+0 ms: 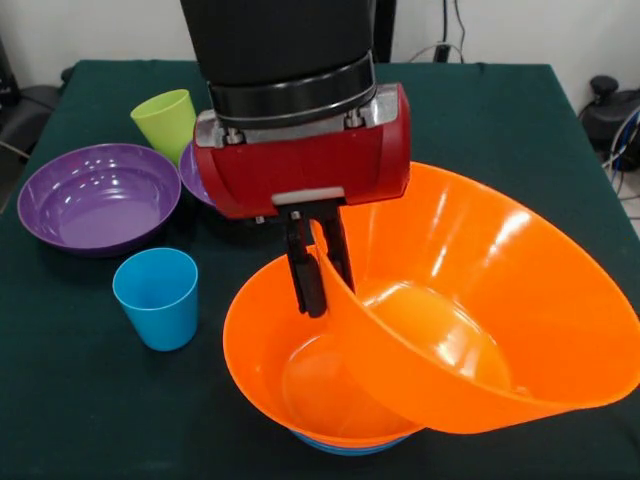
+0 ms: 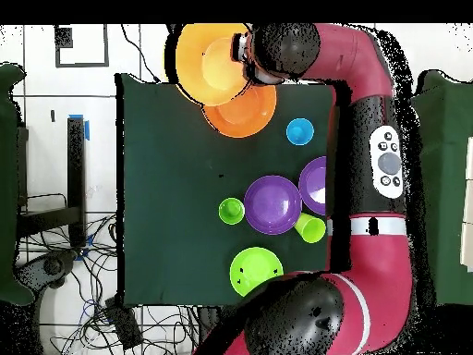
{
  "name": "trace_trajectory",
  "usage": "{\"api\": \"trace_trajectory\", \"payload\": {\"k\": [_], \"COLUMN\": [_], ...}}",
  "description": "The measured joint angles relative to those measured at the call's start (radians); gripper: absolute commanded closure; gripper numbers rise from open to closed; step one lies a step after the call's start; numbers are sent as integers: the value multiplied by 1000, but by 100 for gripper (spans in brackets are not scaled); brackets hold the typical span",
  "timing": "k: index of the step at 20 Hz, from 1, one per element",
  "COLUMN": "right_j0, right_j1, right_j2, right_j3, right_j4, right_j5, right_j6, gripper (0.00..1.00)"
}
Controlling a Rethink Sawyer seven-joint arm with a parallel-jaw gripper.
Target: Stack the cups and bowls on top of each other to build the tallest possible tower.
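The gripper (image 1: pixel 320 268) pinches the tilted orange bowl's (image 1: pixel 500 300) rim above the lower orange bowl (image 1: pixel 270 350); only overhead shows the green bowl (image 2: pixel 255 269) beyond.

A table (image 1: pixel 520 110) covered in dark green cloth carries glossy plastic ware. A wide shallow purple bowl (image 1: pixel 98 196) sits near one side, with a yellow-green tapered cup (image 1: pixel 166 122) beyond it and a sky blue tapered cup (image 1: pixel 157 297) in front. A second purple bowl (image 2: pixel 316 183) lies partly under the arm. A large orange bowl (image 1: pixel 300 385) rests on a blue bowl (image 1: pixel 345 446). In the overhead view a green bowl (image 2: pixel 255 270) and a small green cup (image 2: pixel 231 211) also stand on the cloth.
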State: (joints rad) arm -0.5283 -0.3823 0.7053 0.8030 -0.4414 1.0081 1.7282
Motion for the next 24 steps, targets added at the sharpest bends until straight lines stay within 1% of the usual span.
{"api": "trace_trajectory", "payload": {"k": [7,12,14,19,24], "right_j0": [0,-2,-6,-30,-53], "right_j1": [8,-26,-44,-122,-155], "right_j2": [-1,-5,-5,-6,-6], "right_j3": [-3,25,46,147,193], "right_j4": [0,2,6,24,24], "right_j5": [0,0,0,0,-2], "right_j6": [0,0,0,0,0], "gripper": [100,100,100,100,100]}}
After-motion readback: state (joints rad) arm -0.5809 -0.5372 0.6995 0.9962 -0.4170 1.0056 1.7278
